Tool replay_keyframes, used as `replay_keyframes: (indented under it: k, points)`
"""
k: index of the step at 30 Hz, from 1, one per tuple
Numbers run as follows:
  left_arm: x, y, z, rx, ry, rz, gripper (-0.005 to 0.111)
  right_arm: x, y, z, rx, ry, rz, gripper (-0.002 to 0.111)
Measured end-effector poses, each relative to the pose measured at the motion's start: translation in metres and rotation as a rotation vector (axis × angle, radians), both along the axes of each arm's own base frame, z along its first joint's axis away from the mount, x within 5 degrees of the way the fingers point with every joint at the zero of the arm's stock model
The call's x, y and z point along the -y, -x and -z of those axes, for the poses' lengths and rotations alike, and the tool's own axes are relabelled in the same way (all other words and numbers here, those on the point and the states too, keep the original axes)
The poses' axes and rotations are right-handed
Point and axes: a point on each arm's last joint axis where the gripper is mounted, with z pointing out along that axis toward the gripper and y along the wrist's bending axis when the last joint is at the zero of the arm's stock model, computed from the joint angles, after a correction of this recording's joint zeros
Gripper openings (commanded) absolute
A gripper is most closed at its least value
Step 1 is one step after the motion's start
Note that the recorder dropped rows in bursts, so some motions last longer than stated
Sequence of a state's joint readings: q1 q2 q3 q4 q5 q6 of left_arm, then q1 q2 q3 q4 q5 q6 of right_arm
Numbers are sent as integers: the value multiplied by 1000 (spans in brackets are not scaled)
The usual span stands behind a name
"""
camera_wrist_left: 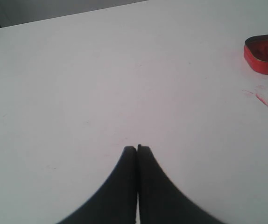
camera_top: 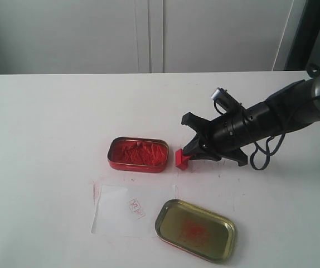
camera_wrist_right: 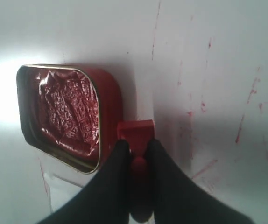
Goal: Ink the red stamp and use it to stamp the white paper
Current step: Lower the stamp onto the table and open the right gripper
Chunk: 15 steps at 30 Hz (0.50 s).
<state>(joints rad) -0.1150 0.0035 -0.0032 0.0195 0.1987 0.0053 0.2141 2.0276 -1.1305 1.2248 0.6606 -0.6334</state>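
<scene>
The red stamp (camera_top: 182, 158) lies on the table just right of the red ink tin (camera_top: 137, 154). My right gripper (camera_top: 191, 156) is shut on its knob handle; in the right wrist view the two black fingers (camera_wrist_right: 116, 163) clamp the knob, and the stamp's block base (camera_wrist_right: 136, 132) sticks out ahead, beside the tin (camera_wrist_right: 68, 114). The white paper (camera_top: 129, 209) with a small red imprint lies in front of the tin. My left gripper (camera_wrist_left: 137, 148) hangs shut and empty over bare table, out of the exterior view.
The gold-coloured lid (camera_top: 195, 230) with red smears lies at the front right, overlapping the paper's right corner. Red ink streaks (camera_wrist_right: 246, 102) mark the tabletop beside the stamp. The tin's edge (camera_wrist_left: 266, 53) shows far off in the left wrist view.
</scene>
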Motion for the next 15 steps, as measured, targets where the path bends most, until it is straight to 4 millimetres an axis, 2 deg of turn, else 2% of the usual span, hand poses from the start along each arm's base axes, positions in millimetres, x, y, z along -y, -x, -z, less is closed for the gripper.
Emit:
replay_keyframes:
  k: [3,10,15]
  points:
    - [0,0,0,0,0,0,0,0,0,1,1,4,1,2]
    - [0,0,0,0,0,0,0,1,-1,1,1,5,11,25]
    - [0,0,0,0,0,0,0,1,-1,1,3,9,18,31]
